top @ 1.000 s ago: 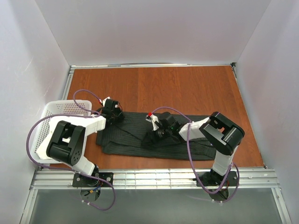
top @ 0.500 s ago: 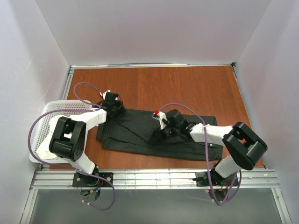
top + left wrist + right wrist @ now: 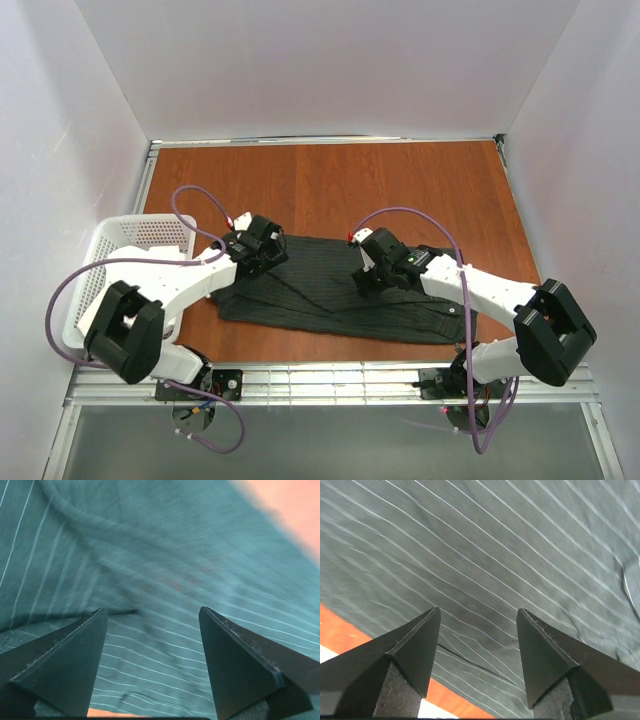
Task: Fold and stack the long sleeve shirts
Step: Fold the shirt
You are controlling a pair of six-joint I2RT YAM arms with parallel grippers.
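The long sleeve shirt (image 3: 320, 295) lies flat along the table's (image 3: 400, 180) 6 o'clock edge, a dark band running 9 to 3. The left gripper (image 3: 262, 245) hovers at its 10 o'clock corner, jaws wide, nothing between them. The right gripper (image 3: 375, 272) sits just 1 o'clock of the middle, jaws wide too, only pinstripes below. By my read, 1 lengthwise fold is in; crosswise folds and stacking are not yet done. A white basket (image 3: 120, 240) stands at 9 o'clock.

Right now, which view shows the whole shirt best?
Top external: the shirt shows nearly whole, spread sideways on the table. Left wrist gives only blurred pinstriped folds close up; right wrist only flat pinstripes and one edge.
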